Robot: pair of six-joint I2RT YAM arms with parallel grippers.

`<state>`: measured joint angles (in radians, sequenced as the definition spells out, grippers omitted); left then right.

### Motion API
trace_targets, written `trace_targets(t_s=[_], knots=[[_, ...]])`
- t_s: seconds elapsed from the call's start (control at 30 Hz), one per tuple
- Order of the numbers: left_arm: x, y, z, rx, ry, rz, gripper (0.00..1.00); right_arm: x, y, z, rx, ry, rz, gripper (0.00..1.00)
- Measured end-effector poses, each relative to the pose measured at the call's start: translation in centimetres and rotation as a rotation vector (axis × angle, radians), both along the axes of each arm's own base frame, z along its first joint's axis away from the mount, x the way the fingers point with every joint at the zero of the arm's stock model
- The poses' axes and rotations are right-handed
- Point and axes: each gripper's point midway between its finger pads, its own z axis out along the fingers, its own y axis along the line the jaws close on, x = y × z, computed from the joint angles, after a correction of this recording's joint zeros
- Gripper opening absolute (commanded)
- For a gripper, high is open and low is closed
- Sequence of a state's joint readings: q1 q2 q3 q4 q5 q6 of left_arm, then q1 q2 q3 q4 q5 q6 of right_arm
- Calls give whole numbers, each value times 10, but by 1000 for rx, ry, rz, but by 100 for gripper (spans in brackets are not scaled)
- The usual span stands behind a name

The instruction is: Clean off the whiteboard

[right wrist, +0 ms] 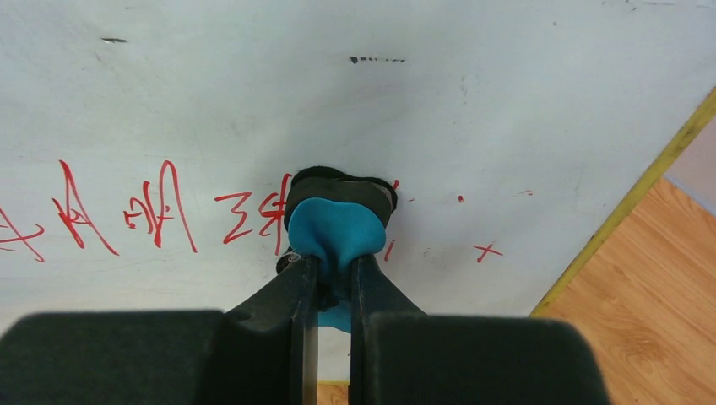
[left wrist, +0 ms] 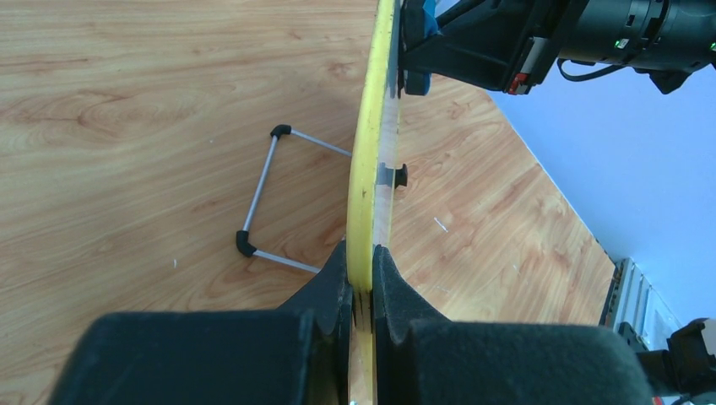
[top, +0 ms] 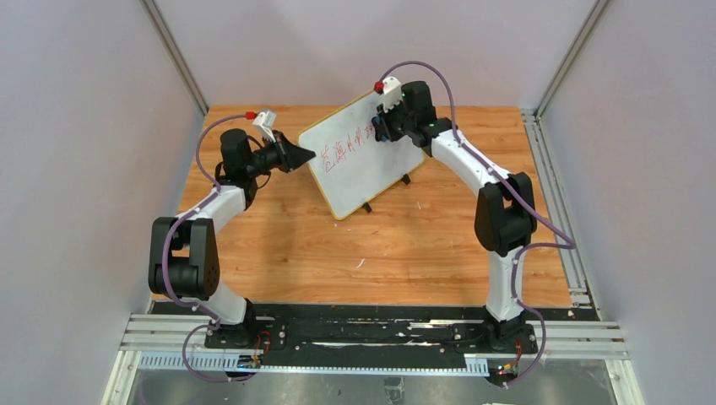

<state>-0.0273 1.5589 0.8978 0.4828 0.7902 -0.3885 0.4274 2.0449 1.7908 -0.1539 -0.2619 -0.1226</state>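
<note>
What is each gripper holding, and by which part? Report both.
Left gripper clamps the whiteboard by its yellow rim. Right gripper pinches a blue eraser by its back, its black pad against the board's face.

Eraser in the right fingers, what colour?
The eraser is blue, with a black base against the whiteboard; best in the right wrist view.

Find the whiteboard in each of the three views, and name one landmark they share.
Top external: the whiteboard stands tilted at upper centre, between the two arms.
Left wrist: edge-on, rising through the middle from the left gripper, which clamps it.
Right wrist: its white face with red writing fills most of the frame, behind the right gripper and its blue eraser.
Shared landmark: the yellow rim.
</note>
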Motion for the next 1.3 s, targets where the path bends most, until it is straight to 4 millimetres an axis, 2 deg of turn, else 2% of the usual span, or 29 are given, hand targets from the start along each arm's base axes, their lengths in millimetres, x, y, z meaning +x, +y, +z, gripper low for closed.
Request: trace_targets(t_s=[0.17,0.3,0.43,0.5,0.6,0.67,0.87,1.3], knots=[[0,0,0,0,0,1,0,6,-5,2,-19,1,-5,0],[1,1,-1,0,4,7,0,23,-16,7,-7,-2,-21,1],[1,0,0,1,0,1,0,49,-51,14,5,-23,-86,1],[1,0,1,3,-6,-3,0,60,-72,11,4,-23,-125,1],[0,-1,1,4,-8,-7,0,69,-98,3,-5,-9,-175,1],[0,-1,1,5,-10,-9,0,71,-108,-3,-10,2,-194,1],[0,-1,0,7,-7,-10,0,62,-105,-23,-19,18,-201,1],[0,-1,1,7,-7,-11,0,46,-94,-20,-25,-6,-223,1]])
